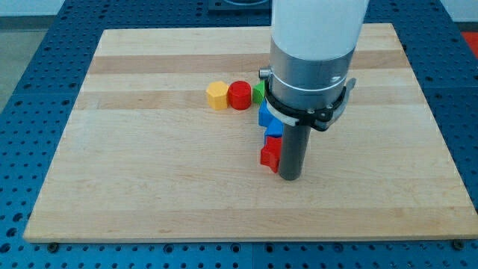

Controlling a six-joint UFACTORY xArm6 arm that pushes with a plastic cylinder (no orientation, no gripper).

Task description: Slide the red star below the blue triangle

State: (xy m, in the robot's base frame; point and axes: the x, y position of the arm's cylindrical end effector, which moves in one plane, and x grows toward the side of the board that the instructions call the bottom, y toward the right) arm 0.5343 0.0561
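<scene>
The red star [269,154] lies near the board's middle, partly hidden behind my rod. My tip [290,178] rests on the board right against the star's right side. Directly above the star, toward the view's top, a blue block [273,129] shows, and above that another blue block [266,114], both partly hidden by the arm. I cannot tell which of them is the triangle.
A yellow hexagon [217,96], a red cylinder [240,95] and a green block [258,93] stand in a row left of the arm. The wooden board [149,172] lies on a blue perforated table. The arm's wide body [314,52] hides the board behind it.
</scene>
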